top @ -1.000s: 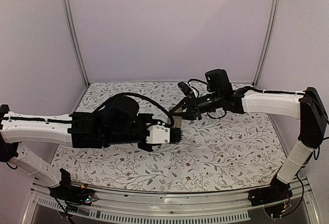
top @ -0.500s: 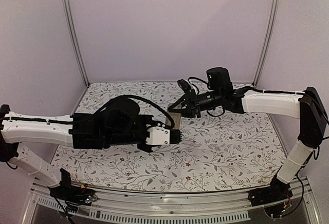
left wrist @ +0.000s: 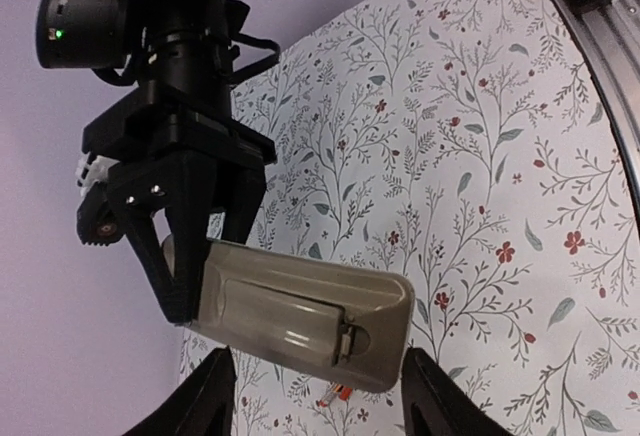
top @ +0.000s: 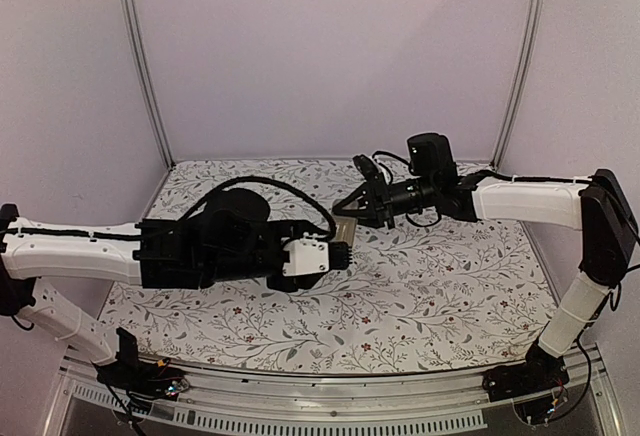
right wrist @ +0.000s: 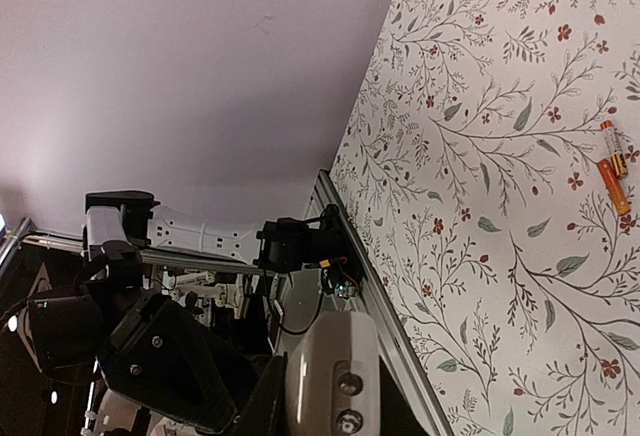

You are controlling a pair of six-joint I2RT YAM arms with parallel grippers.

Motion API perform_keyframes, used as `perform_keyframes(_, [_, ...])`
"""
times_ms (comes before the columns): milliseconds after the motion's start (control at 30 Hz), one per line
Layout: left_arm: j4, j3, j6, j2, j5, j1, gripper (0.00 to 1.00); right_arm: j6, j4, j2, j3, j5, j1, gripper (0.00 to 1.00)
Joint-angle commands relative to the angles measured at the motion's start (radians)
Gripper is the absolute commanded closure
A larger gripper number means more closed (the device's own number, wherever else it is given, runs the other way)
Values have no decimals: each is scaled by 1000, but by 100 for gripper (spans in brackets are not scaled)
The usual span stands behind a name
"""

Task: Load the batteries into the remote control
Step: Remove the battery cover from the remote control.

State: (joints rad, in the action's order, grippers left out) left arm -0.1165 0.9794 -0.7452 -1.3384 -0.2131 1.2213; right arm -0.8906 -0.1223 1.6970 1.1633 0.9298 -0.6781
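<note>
The remote (left wrist: 300, 311) hangs in the air above the desk (right wrist: 480, 206). Its long axis runs from the right claw (left wrist: 200, 276) towards the left arm, with its grey-tan back turned to the left claw (left wrist: 318, 361). The right claw is clenched on one end. The left claw is released, its fingers spread just beside the free end. The battery lid looks closed, so the inside is hidden. Two batteries (right wrist: 612, 168) lie together on the desk, well apart from the remote.

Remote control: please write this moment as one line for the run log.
remote: in air, closed | right gripper: shut on remote | left gripper: open | batteries: two, on table
</note>
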Motion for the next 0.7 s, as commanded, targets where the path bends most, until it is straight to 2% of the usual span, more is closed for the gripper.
perform_keyframes(0, [31,-7,213,44,-15,-46,40,5,-30,-15,-26,-60,20,100])
perform_keyframes(167, [-17,61,615,27,14,-127,37,35,-29,-26,-32,-165,30,100])
perform_keyframes(300, [-106,144,824,-32,28,-172,38,46,-29,-26,-23,-233,35,100])
perform_keyframes(467, [-259,283,972,-153,89,-203,40,47,-22,-16,-14,-269,36,100])
perform_keyframes(667, [-373,400,1029,-270,169,-210,41,50,-7,-19,-22,-288,37,100])
